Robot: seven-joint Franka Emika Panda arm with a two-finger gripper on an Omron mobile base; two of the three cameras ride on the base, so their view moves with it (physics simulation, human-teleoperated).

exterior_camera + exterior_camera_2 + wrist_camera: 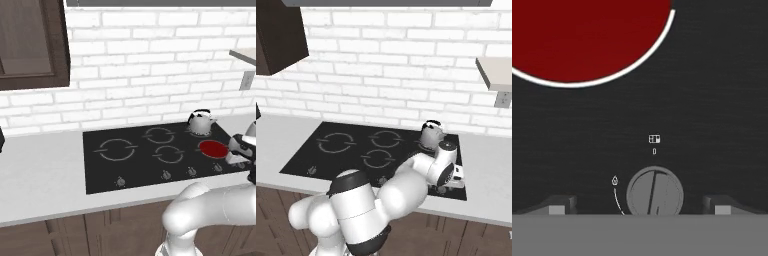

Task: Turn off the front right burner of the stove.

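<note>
The stove (pixel 100 170) is a glossy black glass cooktop set in the pale counter. Its front right burner (pixel 212 148) glows as a solid red disc, and in the hand view that burner (pixel 587 35) takes up the upper left. Just below it a round grey knob (pixel 655 192) carries a dark pointer line, nearly upright under a "0" mark. My gripper (pixel 639 206) is open, one fingertip on each side of the knob and both apart from it. From the left base view the gripper (pixel 239 161) hangs low over the stove's front right corner. In the right base view my arm reaches over the stove's front, with the gripper visible at that corner.
A small silver kettle (pixel 201 122) stands on the back right burner, just behind the red disc. Four other knobs (pixel 166 175) line the stove's front edge. The remaining burners are grey ring outlines (pixel 116 149). A white brick wall rises behind, and a shelf (pixel 496 72) juts out at upper right.
</note>
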